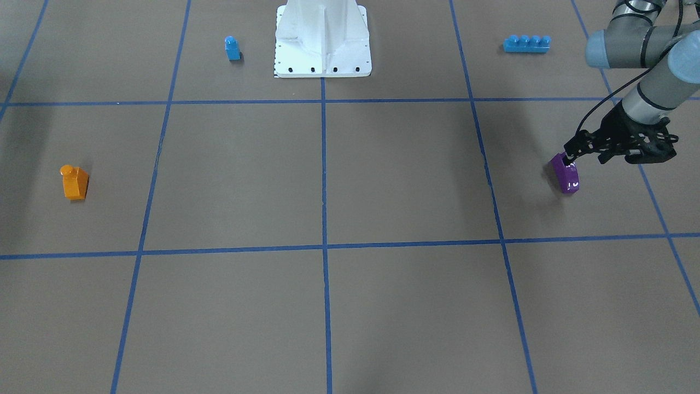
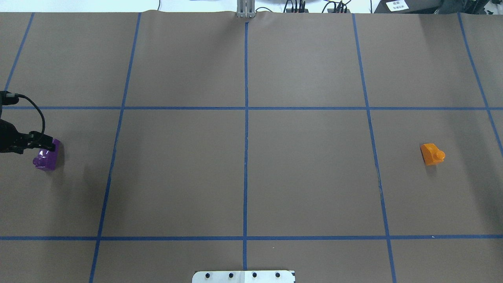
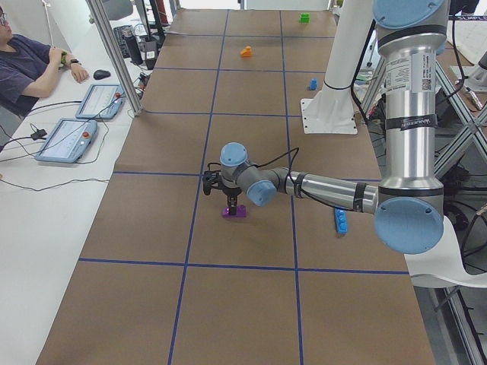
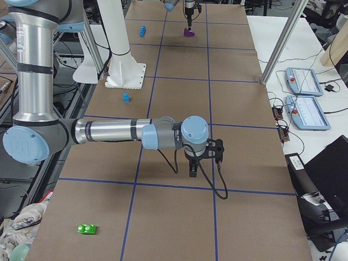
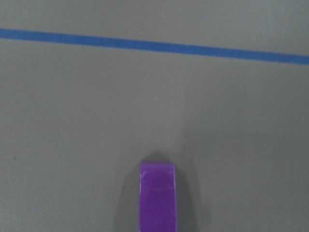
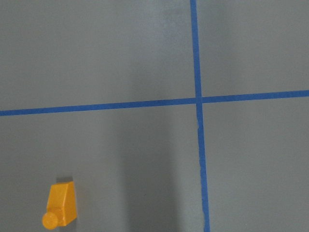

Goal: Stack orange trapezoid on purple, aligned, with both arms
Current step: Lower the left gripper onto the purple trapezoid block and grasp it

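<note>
One purple brick (image 1: 567,176), under left end effector (image 1: 570,155)

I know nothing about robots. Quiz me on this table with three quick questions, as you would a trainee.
1. True or false: the orange brick already sits on the purple brick.
2. Which arm's gripper is at the purple brick? A) left B) right
3. Fill in: the long blue brick has ___ studs.

Key
1. False: they lie far apart, at opposite ends of the table.
2. A: the left gripper has its tips at the top of the purple brick.
3. Four.
</note>
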Action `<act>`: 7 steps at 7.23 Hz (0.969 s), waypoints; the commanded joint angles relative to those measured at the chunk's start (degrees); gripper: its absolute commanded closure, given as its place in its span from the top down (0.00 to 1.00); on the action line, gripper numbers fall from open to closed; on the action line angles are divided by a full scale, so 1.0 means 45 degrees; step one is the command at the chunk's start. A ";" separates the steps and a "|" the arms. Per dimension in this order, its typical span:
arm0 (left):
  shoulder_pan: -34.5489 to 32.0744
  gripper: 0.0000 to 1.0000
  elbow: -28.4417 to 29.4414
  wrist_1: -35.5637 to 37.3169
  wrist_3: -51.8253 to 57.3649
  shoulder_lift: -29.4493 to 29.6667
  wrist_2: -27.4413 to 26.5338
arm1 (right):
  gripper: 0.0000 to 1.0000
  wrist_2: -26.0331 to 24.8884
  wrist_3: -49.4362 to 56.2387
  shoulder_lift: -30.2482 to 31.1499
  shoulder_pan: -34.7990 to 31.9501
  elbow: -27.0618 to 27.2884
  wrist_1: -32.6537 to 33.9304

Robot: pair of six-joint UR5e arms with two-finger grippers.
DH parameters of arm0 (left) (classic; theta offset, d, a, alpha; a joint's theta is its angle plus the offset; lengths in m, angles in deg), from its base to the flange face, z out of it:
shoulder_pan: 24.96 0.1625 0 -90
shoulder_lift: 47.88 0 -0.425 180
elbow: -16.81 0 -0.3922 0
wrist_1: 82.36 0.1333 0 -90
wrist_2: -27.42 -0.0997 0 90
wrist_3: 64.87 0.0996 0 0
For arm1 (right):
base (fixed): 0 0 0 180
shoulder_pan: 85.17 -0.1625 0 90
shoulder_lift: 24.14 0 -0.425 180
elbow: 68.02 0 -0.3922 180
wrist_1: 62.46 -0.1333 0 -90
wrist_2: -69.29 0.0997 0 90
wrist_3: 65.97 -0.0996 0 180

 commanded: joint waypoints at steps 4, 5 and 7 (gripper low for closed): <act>0.0670 0.97 0.0399 0.0018 -0.0138 -0.0028 -0.0500 | 1.00 0.0349 -0.0870 -0.0121 0.0017 0.0042 -0.0031; 0.0729 0.89 0.0458 0.0018 -0.0157 -0.0009 -0.0500 | 1.00 0.0350 -0.0872 -0.0121 0.0017 0.0043 -0.0031; 0.0749 0.52 0.0498 0.0018 -0.0138 -0.0009 -0.0500 | 1.00 0.0369 -0.0891 -0.0180 0.0017 0.0062 -0.0012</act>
